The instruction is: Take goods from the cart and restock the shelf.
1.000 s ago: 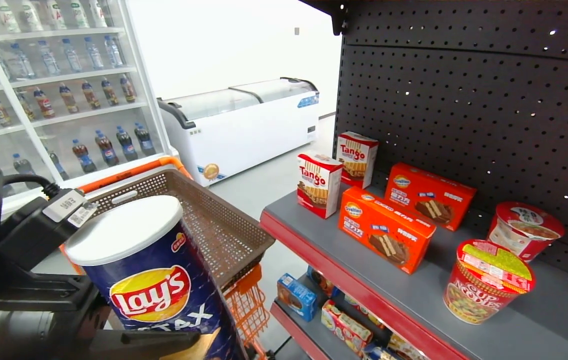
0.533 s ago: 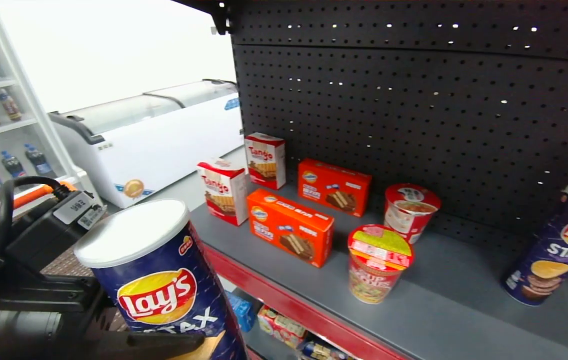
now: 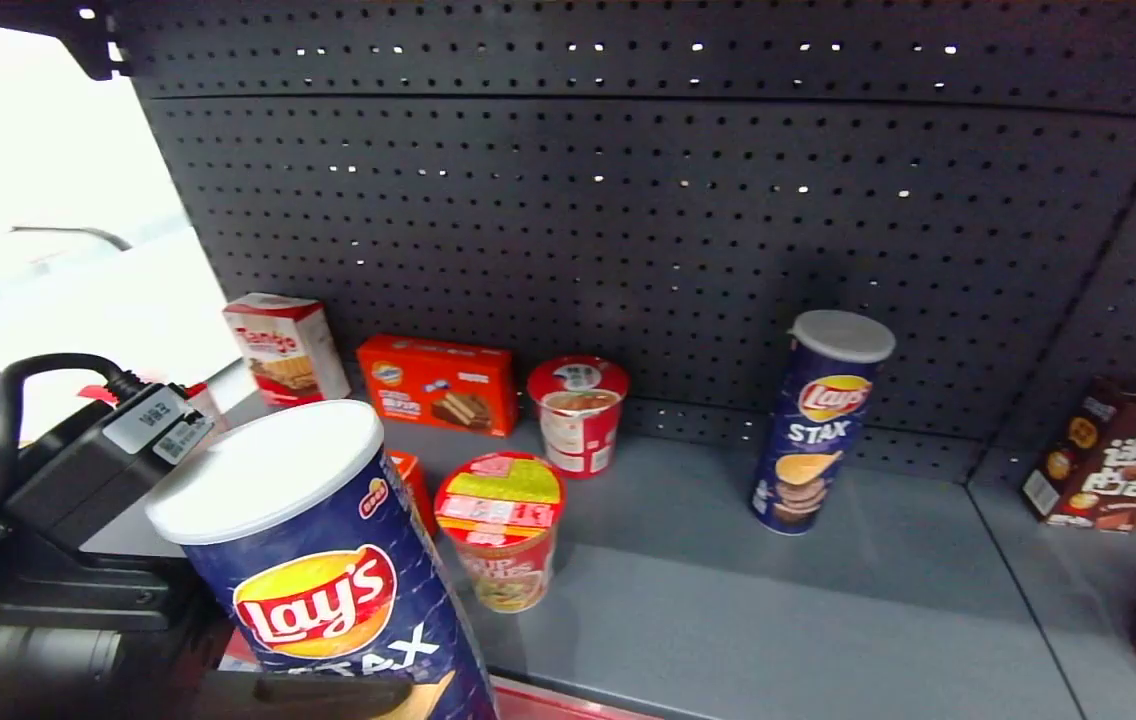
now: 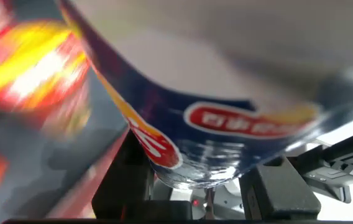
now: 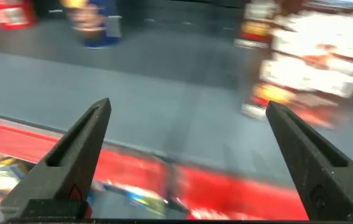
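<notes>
- Head view: faces forward and down onto the shelf (image 3: 728,610), quite near.
- Left wrist view: pressed close against the held can (image 4: 214,149).
- Right wrist view: looks low across the same shelf; shares the standing can (image 5: 92,22) with the head view.

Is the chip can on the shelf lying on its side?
No, the chip can stands upright on the shelf, its white lid on top.

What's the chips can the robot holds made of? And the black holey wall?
The chips can looks like glossy printed cardboard, given its shiny label; its white lid seems matte plastic. The back wall is probably dark painted metal, with punched holes.
</notes>
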Motion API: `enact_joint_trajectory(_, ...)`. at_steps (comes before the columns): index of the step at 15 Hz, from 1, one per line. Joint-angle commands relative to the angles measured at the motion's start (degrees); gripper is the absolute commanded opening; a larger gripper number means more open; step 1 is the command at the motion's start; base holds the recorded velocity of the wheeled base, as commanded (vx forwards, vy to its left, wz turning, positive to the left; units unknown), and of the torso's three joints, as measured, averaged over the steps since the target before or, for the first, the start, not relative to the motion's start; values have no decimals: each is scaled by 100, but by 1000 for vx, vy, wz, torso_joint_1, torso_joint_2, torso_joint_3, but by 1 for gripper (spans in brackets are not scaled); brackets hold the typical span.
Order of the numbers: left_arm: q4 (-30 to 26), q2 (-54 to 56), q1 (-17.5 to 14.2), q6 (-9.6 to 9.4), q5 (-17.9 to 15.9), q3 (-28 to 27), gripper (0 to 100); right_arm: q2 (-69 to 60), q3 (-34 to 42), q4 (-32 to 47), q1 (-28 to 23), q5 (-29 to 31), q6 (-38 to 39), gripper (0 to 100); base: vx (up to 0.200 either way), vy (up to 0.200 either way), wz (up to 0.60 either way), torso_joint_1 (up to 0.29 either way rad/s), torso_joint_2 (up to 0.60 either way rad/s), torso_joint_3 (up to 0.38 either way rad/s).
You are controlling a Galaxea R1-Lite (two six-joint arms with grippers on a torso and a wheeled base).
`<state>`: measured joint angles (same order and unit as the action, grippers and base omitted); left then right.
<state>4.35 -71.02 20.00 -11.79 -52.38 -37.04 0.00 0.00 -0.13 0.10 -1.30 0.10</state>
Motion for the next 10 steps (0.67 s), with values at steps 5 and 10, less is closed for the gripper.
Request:
enact_joint_trajectory(5, 4, 1, -5, 1, 0, 12, 0, 9, 0, -4, -1, -1, -1, 100, 0, 0, 0, 0, 0, 0)
enact_joint_trajectory(10, 4, 1, -5, 1, 0, 12, 0, 9, 0, -4, -1, -1, -1, 100, 0, 0, -360, 0, 0, 2)
